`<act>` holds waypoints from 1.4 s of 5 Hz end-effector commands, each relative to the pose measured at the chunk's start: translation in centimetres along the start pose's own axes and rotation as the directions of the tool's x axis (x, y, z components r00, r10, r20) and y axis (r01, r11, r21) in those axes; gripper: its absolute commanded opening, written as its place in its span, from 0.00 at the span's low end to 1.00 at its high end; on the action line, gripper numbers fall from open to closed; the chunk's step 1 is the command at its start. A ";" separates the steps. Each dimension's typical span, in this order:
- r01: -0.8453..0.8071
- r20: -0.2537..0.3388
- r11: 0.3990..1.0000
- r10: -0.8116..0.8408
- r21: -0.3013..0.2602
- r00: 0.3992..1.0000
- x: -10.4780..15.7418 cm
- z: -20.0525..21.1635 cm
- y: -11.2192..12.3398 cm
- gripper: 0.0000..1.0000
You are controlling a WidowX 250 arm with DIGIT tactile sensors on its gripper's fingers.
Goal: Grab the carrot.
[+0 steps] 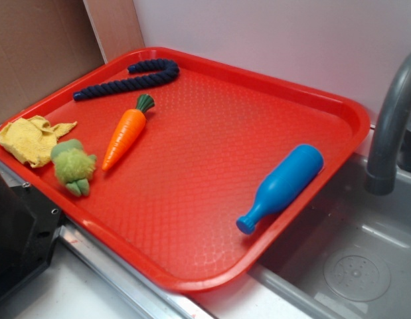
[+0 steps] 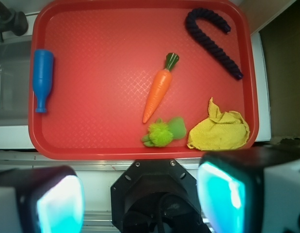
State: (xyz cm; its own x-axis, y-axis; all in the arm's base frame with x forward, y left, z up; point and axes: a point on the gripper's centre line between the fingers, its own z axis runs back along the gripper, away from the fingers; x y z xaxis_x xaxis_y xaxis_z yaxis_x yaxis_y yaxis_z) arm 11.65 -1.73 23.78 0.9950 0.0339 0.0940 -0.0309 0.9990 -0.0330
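Judging from the wrist view, nothing of the task is done yet. The gripper [image 2: 140, 201] hangs high, over the near edge of the tray [image 2: 91, 150], its two fingers [image 2: 222, 194] spread wide and holding nothing. Beyond it lie the green plush toy [image 2: 163, 133] and yellow cloth [image 2: 219, 130]. The carrot [image 2: 158, 90] lies flat and untouched further in, its tip close to the plush toy. Approach, descent and closing all remain.

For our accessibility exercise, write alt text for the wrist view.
An orange carrot lies untouched mid-tray on a red tray, beside a green plush, yellow cloth, dark rope and blue bottle. The open gripper hangs above the tray's near edge.
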 end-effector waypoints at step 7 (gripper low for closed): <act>-0.294 0.053 0.956 0.295 -0.014 0.954 7.2 -15.0 5.6 1.00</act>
State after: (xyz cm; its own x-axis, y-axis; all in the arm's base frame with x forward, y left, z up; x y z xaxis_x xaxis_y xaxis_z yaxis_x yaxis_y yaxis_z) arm 19.72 3.42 8.39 0.9449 0.3157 0.0865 -0.3106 0.9482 -0.0673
